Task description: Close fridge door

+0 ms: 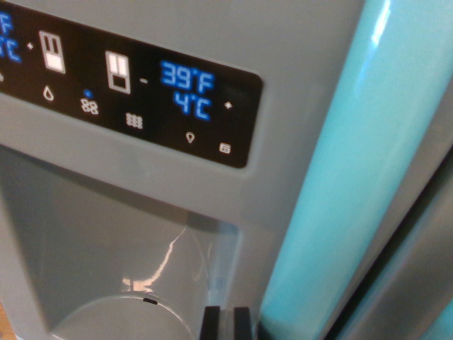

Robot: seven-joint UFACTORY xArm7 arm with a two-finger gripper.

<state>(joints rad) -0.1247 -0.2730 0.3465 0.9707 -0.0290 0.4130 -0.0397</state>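
Wrist view, tight on the fridge door (304, 85), which fills nearly the whole frame, grey and tilted. Black panel (127, 88) across the top left shows 39°F over 4°C in blue, with white icons around it; another blue readout is cut off at the left edge. Below it, the dispenser recess (106, 241), with a curved tray at the bottom. Right of the panel, a teal handle (340, 191) runs diagonally top right to bottom. Gripper (227, 324): 2 dark fingertips at the bottom edge, close together, narrow gap, nothing between them. Contact with the door cannot be told.
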